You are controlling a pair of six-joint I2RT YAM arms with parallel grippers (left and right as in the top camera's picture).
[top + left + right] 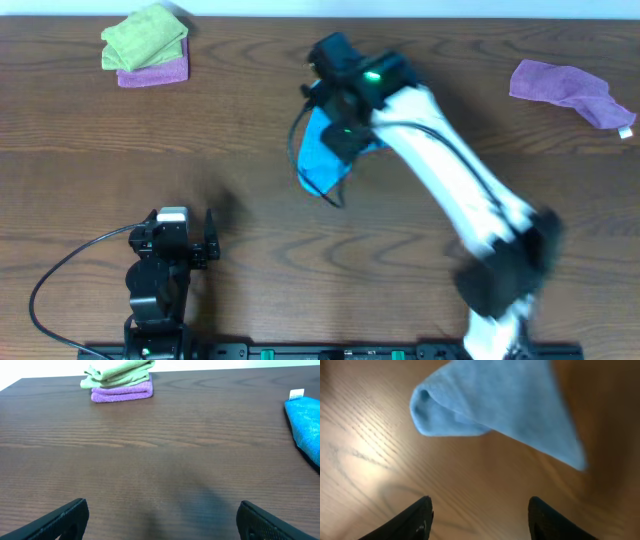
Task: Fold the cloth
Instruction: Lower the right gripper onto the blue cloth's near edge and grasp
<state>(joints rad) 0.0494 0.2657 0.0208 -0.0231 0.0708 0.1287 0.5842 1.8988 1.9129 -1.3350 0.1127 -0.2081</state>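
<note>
A dark wood desk (pixel 450 60) seen from above. The blue cloth (pixel 322 152) lies near the middle, bunched and partly hidden under the blurred white right arm (pixel 450 180). Bare wood runs wide on both sides of it and towards the near edge.

A green cloth (pixel 145 35) sits on a folded purple cloth (pixel 155 72) near the far left corner, close to the far edge. A loose purple cloth (pixel 565 85) lies close to the right edge. The left arm (pixel 165 260) rests by the near edge at the left, well apart from the cloth.

The left wrist view shows what the overhead does not: the left pincer (pixel 162 510) stands wide, only bare wood between its fingers, and open desk stretches ahead to the green and purple stack. The cloth reaches in at the right edge, a white tag (pixel 296 394) at its far corner.

The right wrist view shows the cloth close up, doubled over with a rounded fold at its left end. The right pincer (pixel 480 505) is spread apart and holds nothing; the cloth lies beyond its tips, not between them.
</note>
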